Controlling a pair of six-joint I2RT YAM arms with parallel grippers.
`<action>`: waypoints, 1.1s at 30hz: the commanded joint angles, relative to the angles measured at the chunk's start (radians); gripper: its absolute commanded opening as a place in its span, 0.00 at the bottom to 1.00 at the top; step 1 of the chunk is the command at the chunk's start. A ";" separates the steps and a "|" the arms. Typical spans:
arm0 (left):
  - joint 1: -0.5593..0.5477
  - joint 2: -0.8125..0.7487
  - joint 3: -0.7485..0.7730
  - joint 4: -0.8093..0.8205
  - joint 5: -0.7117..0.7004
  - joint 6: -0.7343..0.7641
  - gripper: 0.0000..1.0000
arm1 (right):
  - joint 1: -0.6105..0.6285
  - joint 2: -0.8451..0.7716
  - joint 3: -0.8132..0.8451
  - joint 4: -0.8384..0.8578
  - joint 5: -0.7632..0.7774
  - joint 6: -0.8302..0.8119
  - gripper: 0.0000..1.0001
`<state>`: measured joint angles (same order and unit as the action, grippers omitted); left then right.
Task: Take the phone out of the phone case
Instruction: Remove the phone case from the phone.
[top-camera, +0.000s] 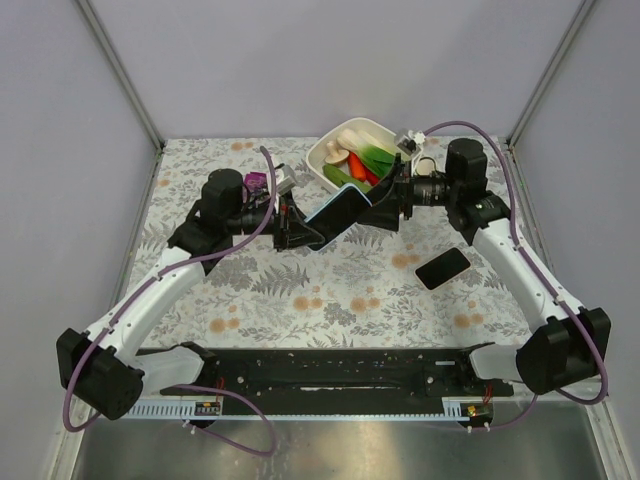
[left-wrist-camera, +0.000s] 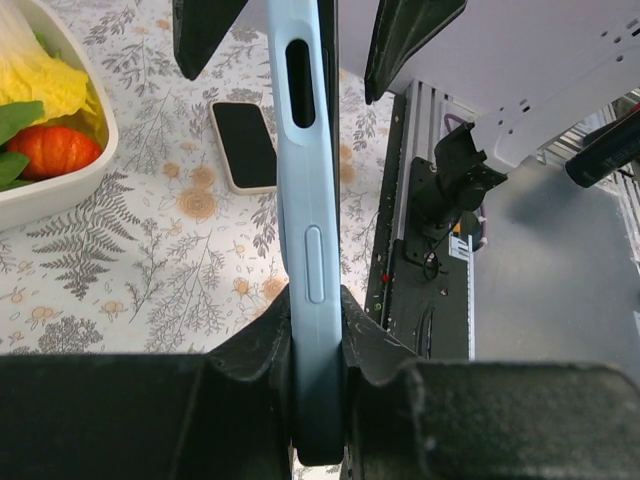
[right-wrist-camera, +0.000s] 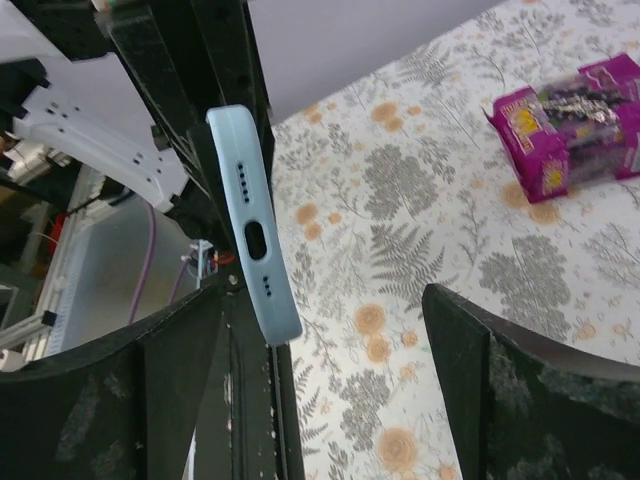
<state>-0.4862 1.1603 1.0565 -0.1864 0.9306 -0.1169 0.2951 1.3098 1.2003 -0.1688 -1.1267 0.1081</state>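
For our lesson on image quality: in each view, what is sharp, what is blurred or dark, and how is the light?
Top view: even, soft light, faint shadows, all sharp. Left wrist view: case crisp, left fingers a featureless black mass. Right wrist view: case edge sharp, right fingers near and dim, pink box slightly soft.

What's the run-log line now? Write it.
left end effector: shut on light-blue phone case; right end effector: open at case; black rectangular phone: on table
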 joint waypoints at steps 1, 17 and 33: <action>0.000 -0.008 0.019 0.174 0.066 -0.061 0.00 | 0.021 0.028 -0.019 0.308 -0.088 0.244 0.85; -0.003 0.007 -0.033 0.158 0.074 0.006 0.06 | 0.052 0.026 0.044 0.136 -0.116 0.096 0.00; -0.071 0.085 0.082 -0.211 0.088 0.307 0.64 | 0.082 0.100 0.309 -0.449 -0.087 -0.326 0.00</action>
<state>-0.5457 1.2205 1.0588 -0.3321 0.9955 0.0990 0.3546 1.4044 1.3922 -0.4500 -1.2144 -0.0532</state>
